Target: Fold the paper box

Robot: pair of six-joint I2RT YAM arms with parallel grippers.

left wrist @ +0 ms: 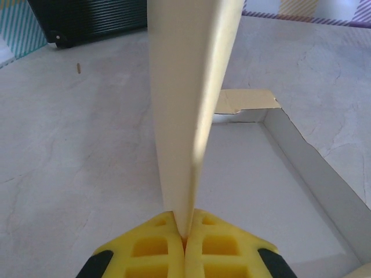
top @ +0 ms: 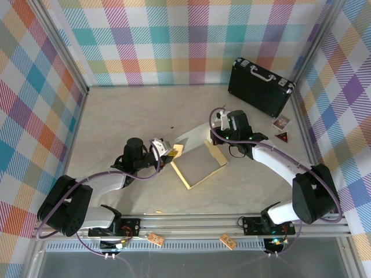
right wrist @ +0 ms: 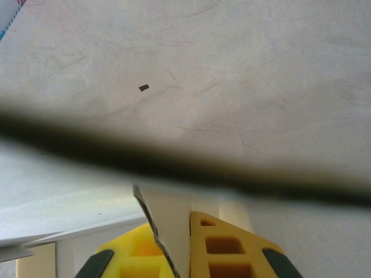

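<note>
- One thin, die-cut cardboard paper box point(top: 200, 165), tan at its rims and matte grey-white inside, lies as a shallow square tray at the centre of the pale marbled table point(top: 127, 116).
- Left gripper point(left wrist: 185, 233), with yellow hollow-celled plastic fingers, is pinched tight on a smooth upright flap at the box's 10 o'clock.
- Right gripper point(right wrist: 181, 243) clamps a thin wall edge at its 1 o'clock.
- One black hard briefcase point(top: 259, 86) stands at the table's 1 o'clock.

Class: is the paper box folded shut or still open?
Open: the paper box shows its inside from above, and the left claw pinches one raised flap.
</note>
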